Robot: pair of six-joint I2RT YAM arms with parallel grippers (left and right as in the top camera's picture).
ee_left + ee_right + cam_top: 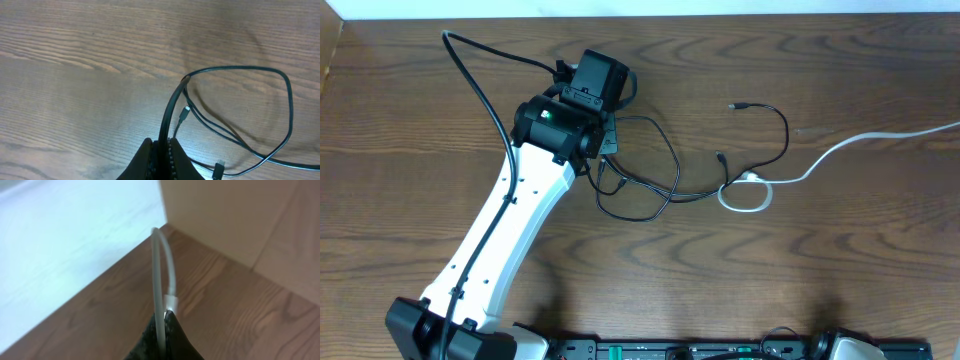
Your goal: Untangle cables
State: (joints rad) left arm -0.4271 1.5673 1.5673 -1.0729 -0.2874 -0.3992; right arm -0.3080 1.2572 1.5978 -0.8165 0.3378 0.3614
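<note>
In the overhead view the thin black cables [650,185] lie in loose overlapping loops at the table's middle, with one plug end [735,105] farther right. My left gripper [607,143] sits at their left side. Its wrist view shows it [162,157] shut on a black cable [172,107] that runs up into a wide loop [240,68]; two small plugs [185,112] lie beside it. The white cable [840,150] runs from a small loop [745,195] to the right edge. My right gripper [164,325] is out of the overhead view, shut on the white cable [159,265] near its plug [171,300].
The left arm's white link [510,230] crosses the lower left of the table, and its own thick black lead [480,80] arcs above it. In the right wrist view a table edge [120,262] borders a white wall, and a beige panel [240,215] stands behind.
</note>
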